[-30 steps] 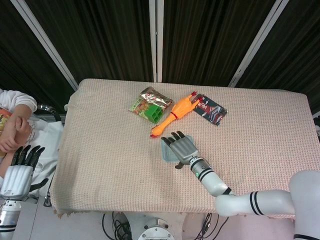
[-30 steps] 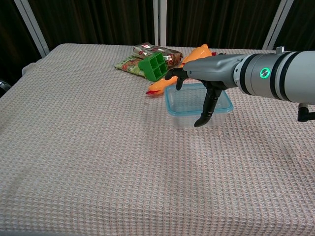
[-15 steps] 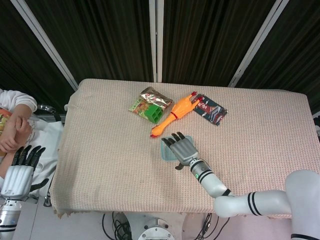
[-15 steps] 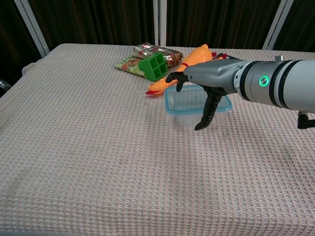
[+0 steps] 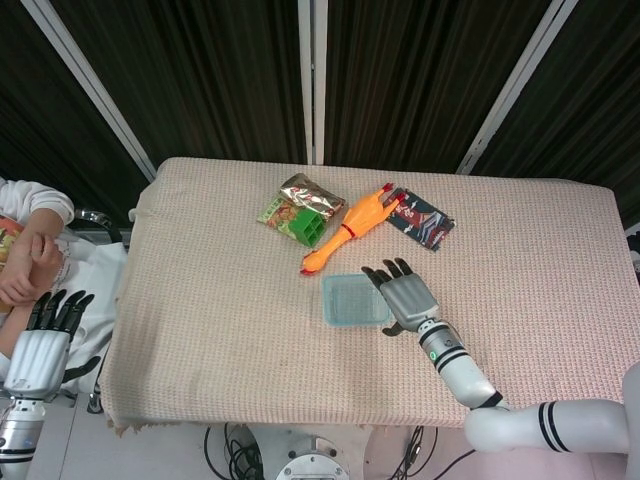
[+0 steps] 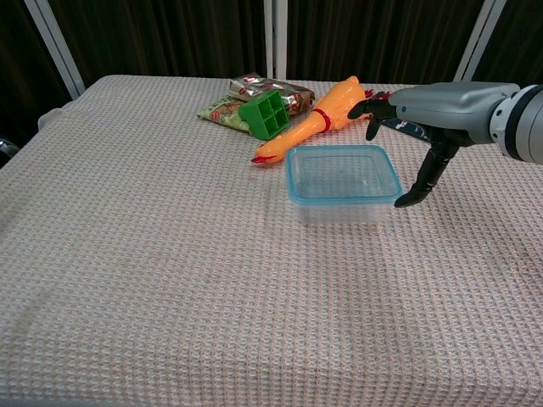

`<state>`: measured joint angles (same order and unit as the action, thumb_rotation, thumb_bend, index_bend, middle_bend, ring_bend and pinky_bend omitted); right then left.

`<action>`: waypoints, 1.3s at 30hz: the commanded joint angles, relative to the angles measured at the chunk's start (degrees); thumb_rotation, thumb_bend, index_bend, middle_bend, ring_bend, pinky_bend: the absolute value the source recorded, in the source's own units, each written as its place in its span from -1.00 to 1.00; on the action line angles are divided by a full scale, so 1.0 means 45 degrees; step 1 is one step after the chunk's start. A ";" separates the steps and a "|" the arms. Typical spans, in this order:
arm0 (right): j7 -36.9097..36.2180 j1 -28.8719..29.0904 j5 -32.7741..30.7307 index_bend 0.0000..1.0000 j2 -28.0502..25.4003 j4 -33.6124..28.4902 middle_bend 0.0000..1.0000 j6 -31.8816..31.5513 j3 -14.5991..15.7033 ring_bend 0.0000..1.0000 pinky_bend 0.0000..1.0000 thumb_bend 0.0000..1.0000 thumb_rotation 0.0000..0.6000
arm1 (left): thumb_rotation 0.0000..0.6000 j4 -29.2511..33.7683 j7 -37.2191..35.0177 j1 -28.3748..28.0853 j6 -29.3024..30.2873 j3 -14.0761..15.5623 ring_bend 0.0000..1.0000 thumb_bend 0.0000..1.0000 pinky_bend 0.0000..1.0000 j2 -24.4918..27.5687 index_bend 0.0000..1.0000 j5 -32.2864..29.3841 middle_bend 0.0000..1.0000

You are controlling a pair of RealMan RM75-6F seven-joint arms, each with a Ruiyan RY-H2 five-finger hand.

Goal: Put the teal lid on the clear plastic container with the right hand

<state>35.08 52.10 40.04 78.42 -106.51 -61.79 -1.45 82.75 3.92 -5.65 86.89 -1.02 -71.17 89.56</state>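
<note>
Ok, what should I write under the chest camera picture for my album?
The robot hand hovers open beside the lidded clear container, with a rubber chicken behind.

A rough, matt waffle-weave cloth (image 6: 153, 254) is covering the table, while the clear plastic container (image 6: 344, 182) with its teal lid (image 6: 343, 173) is looking smooth and slightly glossy. The right hand (image 6: 428, 114) is showing smooth grey metal-like shells with black fingers (image 6: 422, 182), and the crinkled snack packet (image 6: 270, 91) is glinting like foil beside a smooth orange rubber chicken (image 6: 318, 118).
</note>
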 commanded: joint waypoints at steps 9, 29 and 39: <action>0.0041 0.0020 -0.0496 -1.00 0.0673 0.1043 -0.62 0.0986 0.0064 -1.00 -1.00 -1.00 1.00 | 1.00 0.0065 0.0070 0.0042 0.0001 0.0030 -0.97 -0.87 -0.99 0.0018 -0.78 -0.0042 -0.82; -0.0640 -0.1748 0.2275 -1.00 -0.0626 -0.0717 -0.69 -0.1521 0.0528 -1.00 -1.00 -1.00 1.00 | 1.00 -0.0117 -0.0100 0.0095 0.0217 0.0016 -0.97 -0.87 -0.99 -0.0097 -0.78 0.0080 -0.82; -0.3783 -0.5812 0.7438 -1.00 -0.3027 -0.1066 -0.74 -0.6326 0.2199 -1.00 -1.00 -0.95 1.00 | 1.00 -0.0078 -0.0104 0.0138 0.0405 -0.0118 -0.97 -0.87 -0.99 -0.0189 -0.78 0.0002 -0.82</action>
<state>23.98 32.52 66.28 68.79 -111.38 -83.26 5.13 82.28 3.36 -5.04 88.64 -1.45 -71.98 89.66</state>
